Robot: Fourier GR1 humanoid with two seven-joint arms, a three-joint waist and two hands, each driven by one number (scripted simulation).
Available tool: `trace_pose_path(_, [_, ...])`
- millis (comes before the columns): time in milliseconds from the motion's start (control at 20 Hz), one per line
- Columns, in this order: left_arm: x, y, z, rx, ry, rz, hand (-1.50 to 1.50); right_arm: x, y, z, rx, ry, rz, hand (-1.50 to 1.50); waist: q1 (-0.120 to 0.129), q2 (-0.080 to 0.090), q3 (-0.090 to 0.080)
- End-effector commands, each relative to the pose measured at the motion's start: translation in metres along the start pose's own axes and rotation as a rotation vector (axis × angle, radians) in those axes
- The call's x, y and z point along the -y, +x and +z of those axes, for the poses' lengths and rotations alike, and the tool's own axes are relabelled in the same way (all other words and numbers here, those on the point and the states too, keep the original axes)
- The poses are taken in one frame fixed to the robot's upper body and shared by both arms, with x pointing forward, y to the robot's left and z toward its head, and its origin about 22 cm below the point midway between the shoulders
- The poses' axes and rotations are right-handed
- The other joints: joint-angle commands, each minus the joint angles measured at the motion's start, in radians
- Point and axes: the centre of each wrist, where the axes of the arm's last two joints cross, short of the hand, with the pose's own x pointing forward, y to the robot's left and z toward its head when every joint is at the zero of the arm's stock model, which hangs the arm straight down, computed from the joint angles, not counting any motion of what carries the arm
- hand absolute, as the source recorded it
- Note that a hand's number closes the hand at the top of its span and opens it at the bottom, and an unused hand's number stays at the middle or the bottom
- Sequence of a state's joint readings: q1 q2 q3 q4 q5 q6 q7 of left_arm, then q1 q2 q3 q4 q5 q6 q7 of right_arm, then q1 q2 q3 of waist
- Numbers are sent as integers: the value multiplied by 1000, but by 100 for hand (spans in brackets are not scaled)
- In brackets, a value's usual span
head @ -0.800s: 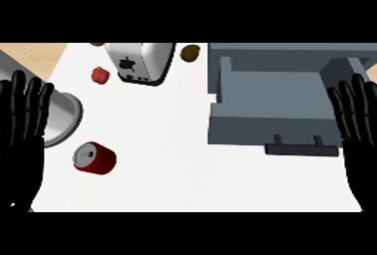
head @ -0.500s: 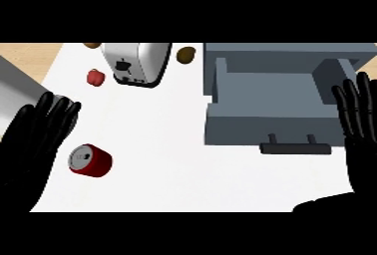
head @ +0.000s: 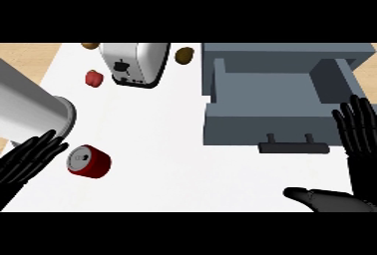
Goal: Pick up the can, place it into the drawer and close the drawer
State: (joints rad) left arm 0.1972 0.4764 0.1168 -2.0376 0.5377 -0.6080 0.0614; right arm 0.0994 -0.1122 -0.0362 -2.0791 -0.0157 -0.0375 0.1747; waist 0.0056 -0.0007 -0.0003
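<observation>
We are logging the red can [head: 89, 161] standing upright on the white counter [head: 169, 149], at lower left, with its silver top facing up. Our left hand [head: 29, 159] is sitting just left of the can with fingers straight and spread; the fingertips are near the can, and we cannot tell whether they are touching it. It is grasping nothing. Our right hand [head: 362, 142] is showing at the right edge, released, fingers straight and pointing up, thumb reaching left along the lower edge. It is lying just right of the grey drawer [head: 273, 94], which is standing pulled out and open, its dark handle [head: 293, 146] facing us. The can is sitting well apart from the drawer. Also noting: a toaster [head: 134, 63] at the top, a small red thing [head: 94, 78] to its left, a brown thing [head: 185, 54] to its right, and a large metal cylinder [head: 29, 112] standing upright at left, above our left hand.
</observation>
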Motion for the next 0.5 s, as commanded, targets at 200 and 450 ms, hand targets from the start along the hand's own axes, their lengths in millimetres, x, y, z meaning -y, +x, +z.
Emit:
trace_pose_path(200, [-25,25,29,-46,-9,47,-150,6,-1,-10,-14,-7,17,-150,0,0,1])
trace_pose_path(450, [-43,-13,43,-85,13,82,-150,19,0,30,-30,3,24,-150,-9,-1,0])
